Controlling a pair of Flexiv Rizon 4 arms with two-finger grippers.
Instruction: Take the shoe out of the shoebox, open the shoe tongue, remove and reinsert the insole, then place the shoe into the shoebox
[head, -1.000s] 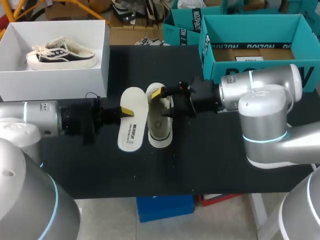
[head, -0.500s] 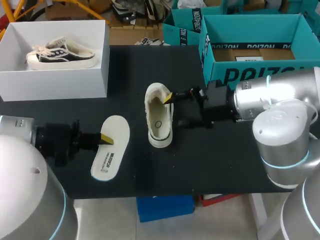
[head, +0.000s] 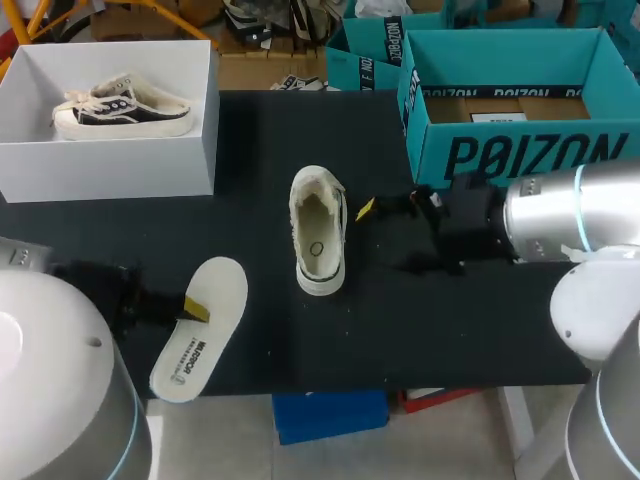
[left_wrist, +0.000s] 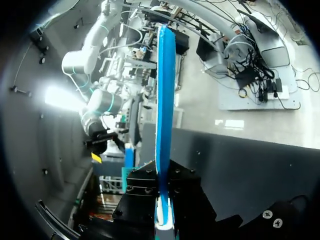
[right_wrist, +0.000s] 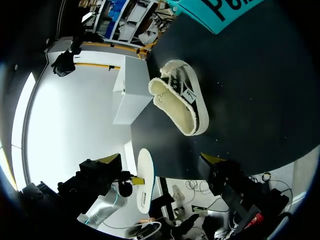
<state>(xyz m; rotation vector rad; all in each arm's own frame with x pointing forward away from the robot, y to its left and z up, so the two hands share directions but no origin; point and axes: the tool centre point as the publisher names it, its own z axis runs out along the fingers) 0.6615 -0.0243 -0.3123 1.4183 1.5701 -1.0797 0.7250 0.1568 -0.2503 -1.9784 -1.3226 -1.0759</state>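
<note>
A cream shoe (head: 318, 230) lies alone on the black table (head: 250, 240), its opening facing up. My left gripper (head: 195, 308) is shut on a white insole (head: 200, 330), held near the table's front-left edge. In the left wrist view the insole (left_wrist: 165, 100) stands edge-on between the fingers, blue underside showing. My right gripper (head: 385, 237) is open, just right of the shoe and apart from it. From the right wrist the shoe (right_wrist: 180, 102) lies ahead of my wide-open gripper (right_wrist: 161, 160), and the insole (right_wrist: 145, 177) is off to one side.
A white shoebox (head: 190, 150) at the back left holds a second shoe (head: 120, 105). Teal boxes (head: 520, 150) stand at the back right, close behind my right arm. The insole's far end reaches the table's front edge.
My left gripper has carried the insole away from the shoe, toward the front left. My right gripper has let go of the shoe, opened wider and drawn back to the right.
</note>
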